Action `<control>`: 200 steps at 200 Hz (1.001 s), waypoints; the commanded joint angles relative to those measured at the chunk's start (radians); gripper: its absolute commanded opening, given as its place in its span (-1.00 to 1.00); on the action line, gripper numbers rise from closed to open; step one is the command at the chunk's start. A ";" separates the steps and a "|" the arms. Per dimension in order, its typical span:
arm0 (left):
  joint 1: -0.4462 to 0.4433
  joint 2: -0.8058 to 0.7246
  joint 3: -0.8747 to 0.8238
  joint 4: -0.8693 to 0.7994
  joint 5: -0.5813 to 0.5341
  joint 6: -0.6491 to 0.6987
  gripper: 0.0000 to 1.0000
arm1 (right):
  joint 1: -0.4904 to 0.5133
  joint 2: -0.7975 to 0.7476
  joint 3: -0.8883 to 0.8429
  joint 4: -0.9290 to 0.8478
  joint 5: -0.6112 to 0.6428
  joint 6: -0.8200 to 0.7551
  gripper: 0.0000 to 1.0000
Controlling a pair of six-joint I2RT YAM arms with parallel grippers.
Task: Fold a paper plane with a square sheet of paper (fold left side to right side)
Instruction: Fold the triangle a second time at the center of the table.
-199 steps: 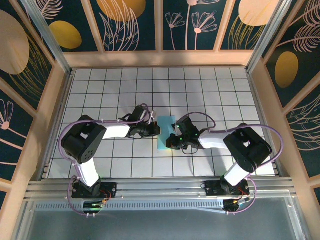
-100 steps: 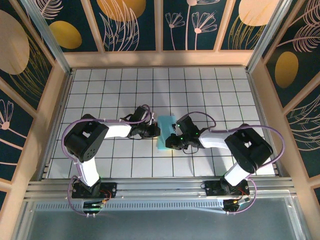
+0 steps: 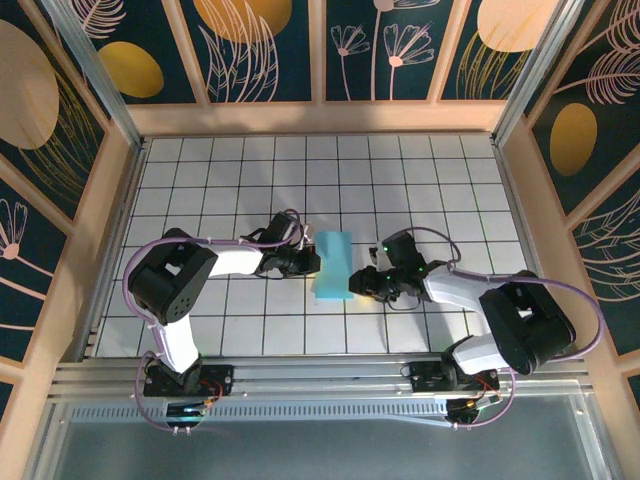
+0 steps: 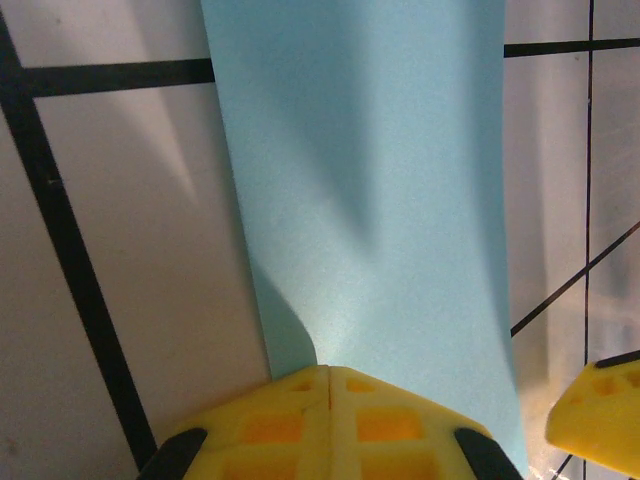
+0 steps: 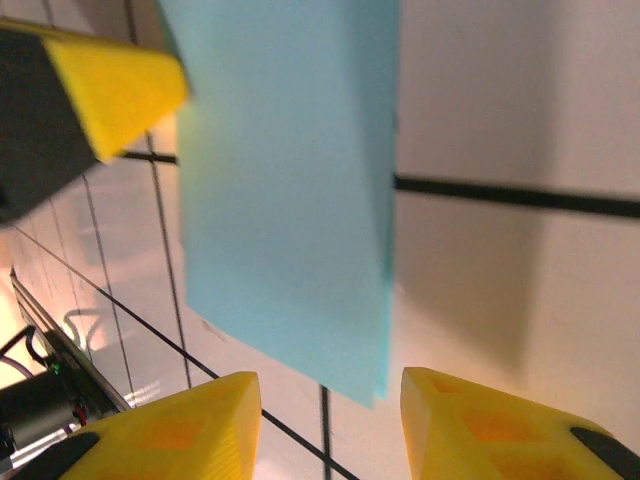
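top external: left gripper pressed shut, pressing down folded paper near its left edge, likely anchoring it for creasing; right gripper spread, just beside paper, holding nothing.

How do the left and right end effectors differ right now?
The left end effector is shut, fingertips together, pressing down on the teal paper near its left edge; the right end effector is open, fingers apart, holding nothing. Left touches the paper; right sits beside its right edge. Shared: yellow fingertips, both low over the tiled table, facing each other across the paper.
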State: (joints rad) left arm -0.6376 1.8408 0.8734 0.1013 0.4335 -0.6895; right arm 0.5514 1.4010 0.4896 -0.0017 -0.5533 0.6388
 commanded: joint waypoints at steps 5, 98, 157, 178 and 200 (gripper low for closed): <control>-0.010 0.025 -0.021 -0.049 -0.047 -0.015 -1.00 | 0.001 0.011 -0.023 0.020 -0.042 0.025 -0.15; -0.012 0.028 -0.015 -0.060 -0.050 -0.010 -1.00 | 0.001 0.071 -0.016 0.140 -0.087 0.075 -0.30; -0.011 0.024 -0.018 -0.060 -0.052 -0.010 -1.00 | 0.001 0.079 -0.005 0.164 -0.081 0.083 -0.31; -0.011 0.023 -0.020 -0.058 -0.050 -0.010 -1.00 | 0.001 0.092 -0.012 0.205 -0.095 0.099 -0.30; -0.011 0.022 -0.021 -0.058 -0.052 -0.006 -1.00 | -0.037 0.106 -0.005 0.232 -0.102 0.104 -0.30</control>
State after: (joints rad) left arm -0.6418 1.8408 0.8734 0.1040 0.4259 -0.6937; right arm 0.5373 1.4872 0.4732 0.1707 -0.6350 0.7216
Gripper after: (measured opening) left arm 0.054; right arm 0.348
